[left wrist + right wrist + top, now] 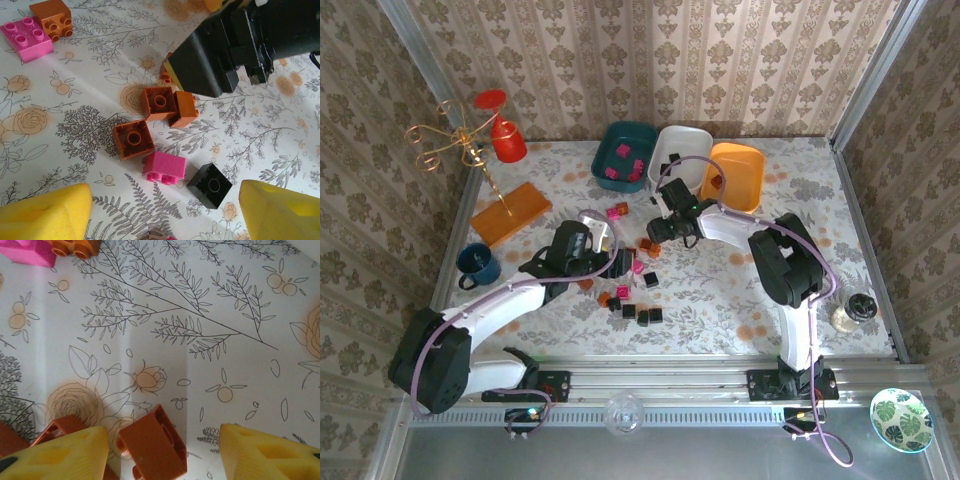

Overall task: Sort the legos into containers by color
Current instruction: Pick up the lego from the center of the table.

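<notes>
Three trays stand at the back: teal with pink legos in it, white and orange. Loose legos lie scattered mid-table. My left gripper hovers open over them. Between its yellow fingers lie a pink brick and a black brick, with upturned orange bricks just beyond. My right gripper is open and low over the table, with an orange brick tipped on its side between its fingers, close to the left one.
The right arm's black gripper body hangs close above the orange bricks. A pink brick and an orange one lie side by side. An orange slab, blue mug, red cup and gold stand sit left; a jar right.
</notes>
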Available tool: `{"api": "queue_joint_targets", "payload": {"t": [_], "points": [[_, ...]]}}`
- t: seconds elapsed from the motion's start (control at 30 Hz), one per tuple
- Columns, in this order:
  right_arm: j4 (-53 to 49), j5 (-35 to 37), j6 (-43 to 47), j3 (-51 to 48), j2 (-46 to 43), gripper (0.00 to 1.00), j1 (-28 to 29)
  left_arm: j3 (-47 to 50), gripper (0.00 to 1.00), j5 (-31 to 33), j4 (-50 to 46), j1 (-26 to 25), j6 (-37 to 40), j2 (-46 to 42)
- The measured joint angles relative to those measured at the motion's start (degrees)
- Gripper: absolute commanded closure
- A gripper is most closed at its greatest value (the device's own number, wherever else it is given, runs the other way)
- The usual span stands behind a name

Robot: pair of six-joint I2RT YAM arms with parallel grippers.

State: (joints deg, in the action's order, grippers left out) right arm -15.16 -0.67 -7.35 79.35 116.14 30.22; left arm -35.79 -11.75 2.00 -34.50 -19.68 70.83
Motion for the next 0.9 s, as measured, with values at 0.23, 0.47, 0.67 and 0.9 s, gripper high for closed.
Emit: {"api": "queue_joint_targets", "payload": {"t": [0.23,0.47,0.67,0.9], "points": [[-2.4,0.0,0.5,1.3,1.0,0.47,-1.2,0.5,0.21,1.0,0.0,0.0,0.5,-0.2],[-3.3,-1.6,1.5,1.5,1.5,0.57,-2.4,0.9,0.21,1.1,0.0,-0.3,0.4,-0.5],[-3.4,-2.8,1.8,2.3,3.5,0.65,-2.7,0.9,0.21,1.0,0.0,-0.5,0.4,-0.5],[-2.2,-3.8,1.2,-1.5,-0.7,0.71,-3.7,1.2,0.22,-0.4,1.4,-0.5,0.4,-0.5]]}}
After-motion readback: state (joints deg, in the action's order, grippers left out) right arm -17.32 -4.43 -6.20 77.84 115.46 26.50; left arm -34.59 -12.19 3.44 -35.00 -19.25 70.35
